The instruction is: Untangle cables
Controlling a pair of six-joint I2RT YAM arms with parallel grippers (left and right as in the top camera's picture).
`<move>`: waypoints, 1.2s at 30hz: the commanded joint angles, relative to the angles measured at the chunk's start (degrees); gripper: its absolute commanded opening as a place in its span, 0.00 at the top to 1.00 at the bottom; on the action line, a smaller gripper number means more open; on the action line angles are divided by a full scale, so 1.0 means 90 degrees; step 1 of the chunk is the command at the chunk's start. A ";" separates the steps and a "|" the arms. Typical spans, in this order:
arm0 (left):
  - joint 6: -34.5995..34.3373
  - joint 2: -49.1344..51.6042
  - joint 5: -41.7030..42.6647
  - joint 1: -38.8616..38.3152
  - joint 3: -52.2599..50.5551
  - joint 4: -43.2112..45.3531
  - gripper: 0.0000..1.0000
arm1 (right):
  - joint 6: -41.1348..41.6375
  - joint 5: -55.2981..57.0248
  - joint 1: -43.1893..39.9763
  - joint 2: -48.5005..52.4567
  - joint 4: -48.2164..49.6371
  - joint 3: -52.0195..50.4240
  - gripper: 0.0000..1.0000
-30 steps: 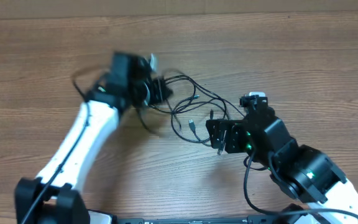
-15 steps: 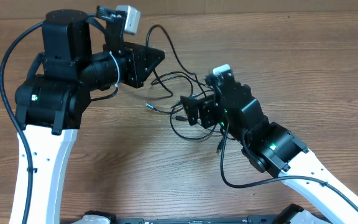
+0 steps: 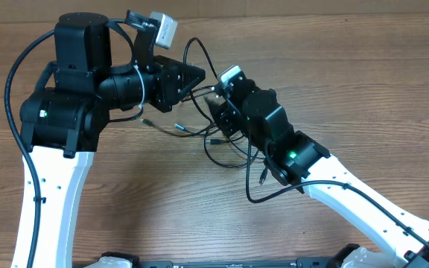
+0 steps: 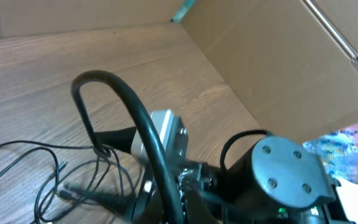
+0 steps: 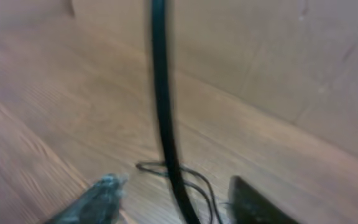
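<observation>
Your left gripper (image 3: 198, 74) is clenched tight, its pointed tip aimed across the table toward its partner. A thin black strand arches up out of that tip, so it looks to be pinching one of the cables (image 3: 226, 147). Your right gripper (image 5: 176, 186) has its jaws apart. In its wrist view a black cord runs straight up between the two fingers (image 5: 101, 198) with a gap on either side, so it straddles the cord without squeezing it. From overhead, the two grippers are near each other, tips facing, just apart.

The cables are thin, black and limp. Part of them hangs lifted between the two grippers: one strand rises in a narrow loop above the left tip and drops toward the right gripper. The rest lies on the wooden table (image 3: 363, 82) below the two grippers, in a few loose overlapping loops rather than a tight coil. You can see small plug ends (image 3: 150, 123) poking out: one off to the left, one near the middle of the loops, one lower right. Where the strands cross, you cannot tell which cord is which. The left wrist view shows loops on the wood beside the silvery camera housing (image 4: 165, 134) on the right gripper's wrist.
</observation>
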 commanded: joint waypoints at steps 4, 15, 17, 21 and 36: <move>0.0214 -0.0027 0.0134 0.0036 0.0066 -0.0063 0.96 | -0.0070 -0.0136 -0.0427 -0.0051 -0.0073 0.0119 0.96; -0.0845 0.0117 -0.2888 0.0131 0.0061 -0.0024 0.96 | 0.0466 -0.4005 -0.1171 -0.1035 -0.1802 0.0121 0.96; -0.1020 0.0214 -0.2805 0.0112 0.0058 0.0044 0.96 | 0.0469 -0.4323 -0.1175 -0.1175 -0.1824 0.0121 0.96; -0.1428 0.0491 -0.2285 0.0109 0.0058 0.0092 0.96 | 0.0466 -0.4469 -0.1163 -0.1304 -0.1715 0.0121 0.96; -0.2271 0.0981 -0.0435 0.0104 0.0058 0.0265 0.96 | 0.0238 -0.4493 -0.0833 -0.1086 -0.1185 0.0119 0.95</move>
